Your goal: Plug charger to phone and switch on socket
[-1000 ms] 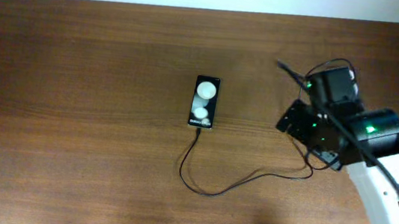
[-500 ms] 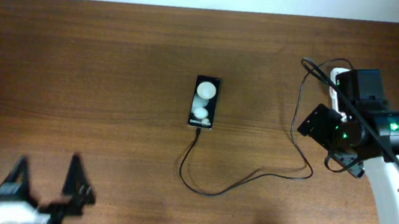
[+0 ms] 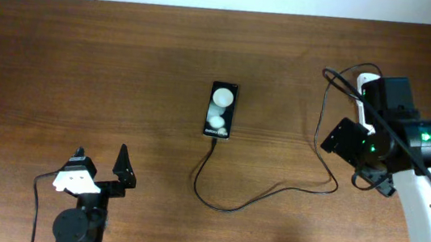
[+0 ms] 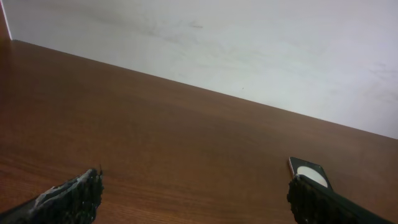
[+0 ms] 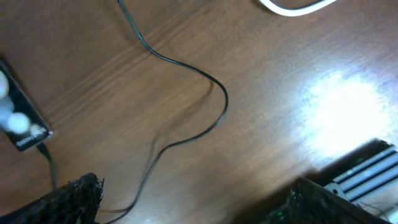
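**Left arm comes in, phone stays put**

The left pincer (image 3: 100, 159) is now over the near left part of the brown worktop (image 3: 84, 57). A moment ago it was only a blur at the corner, and before that it was not there at all. Its two fingers stand wide apart and nothing is between them.

The phone (image 3: 221, 110) lies flat, ahead of this pincer and off to its right, well apart from it. In the left wrist view one end of the phone peeks out just past the right finger (image 4: 323, 202). The phone has not moved.

The right pincer (image 5: 196, 186) is wide apart too, and it holds nothing. Its arm slid to the right a second ago and has hardly moved since. The phone lies ahead of this pincer, on its left side.

The charger (image 3: 222, 210) is a thin black line. Its tip meets the near short end of the phone. From there it loops over the worktop, runs toward the right pincer and passes in front of it. It lies the same as before.

The socket (image 3: 364, 78) is mostly hidden under the right arm, so only a white bit shows. A thick white cord (image 5: 292, 9) curves far ahead of the right pincer.
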Available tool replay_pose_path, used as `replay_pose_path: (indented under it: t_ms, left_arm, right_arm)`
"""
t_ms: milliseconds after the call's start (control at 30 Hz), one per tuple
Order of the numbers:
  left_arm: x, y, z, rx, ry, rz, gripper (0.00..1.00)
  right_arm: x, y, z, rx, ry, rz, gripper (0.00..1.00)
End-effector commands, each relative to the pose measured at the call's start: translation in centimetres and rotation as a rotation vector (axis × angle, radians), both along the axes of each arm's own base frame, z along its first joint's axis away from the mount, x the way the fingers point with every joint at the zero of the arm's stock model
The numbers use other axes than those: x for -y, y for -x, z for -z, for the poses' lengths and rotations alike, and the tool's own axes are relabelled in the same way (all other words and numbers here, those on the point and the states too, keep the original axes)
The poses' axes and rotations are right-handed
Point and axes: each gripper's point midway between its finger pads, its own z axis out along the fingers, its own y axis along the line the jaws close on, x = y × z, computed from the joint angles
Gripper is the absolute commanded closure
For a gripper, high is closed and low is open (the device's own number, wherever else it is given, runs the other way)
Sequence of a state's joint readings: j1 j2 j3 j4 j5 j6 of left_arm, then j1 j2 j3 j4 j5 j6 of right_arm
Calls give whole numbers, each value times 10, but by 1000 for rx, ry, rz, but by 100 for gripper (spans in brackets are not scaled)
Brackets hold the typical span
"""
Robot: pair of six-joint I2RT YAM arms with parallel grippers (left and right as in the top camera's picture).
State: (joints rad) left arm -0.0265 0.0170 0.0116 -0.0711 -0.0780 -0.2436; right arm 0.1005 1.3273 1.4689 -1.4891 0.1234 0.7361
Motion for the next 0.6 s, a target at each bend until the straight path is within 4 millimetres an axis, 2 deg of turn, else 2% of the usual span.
replay_pose_path:
  t_ms: [0, 67, 100, 167, 233, 300, 400, 567]
  left_arm:
    - [1, 0, 4, -13, -5, 8, 1]
    - [1, 0, 4, -13, -5, 8, 1]
    - [1, 0, 4, -13, -5, 8, 1]
    - [1, 0, 4, -13, -5, 8, 1]
    - [1, 0, 4, -13, -5, 8, 1]
    - [1, 0, 4, -13, -5, 8, 1]
    - [1, 0, 4, -12, -5, 8, 1]
    - [1, 0, 0, 3, -5, 8, 1]
  right_arm:
    - [2, -3, -4, 26, -21, 17, 7]
    - [12, -8, -5, 48, -22, 60, 43]
    - [24, -11, -5, 58, -21, 107, 65]
    - [49, -19, -1, 69, -18, 199, 96]
    - [68, -26, 8, 49, -11, 233, 96]
    - [78, -34, 21, 12, -30, 263, 96]
    - [79, -68, 35, 5, -139, 206, 96]
    - [115, -123, 52, -37, -144, 228, 96]
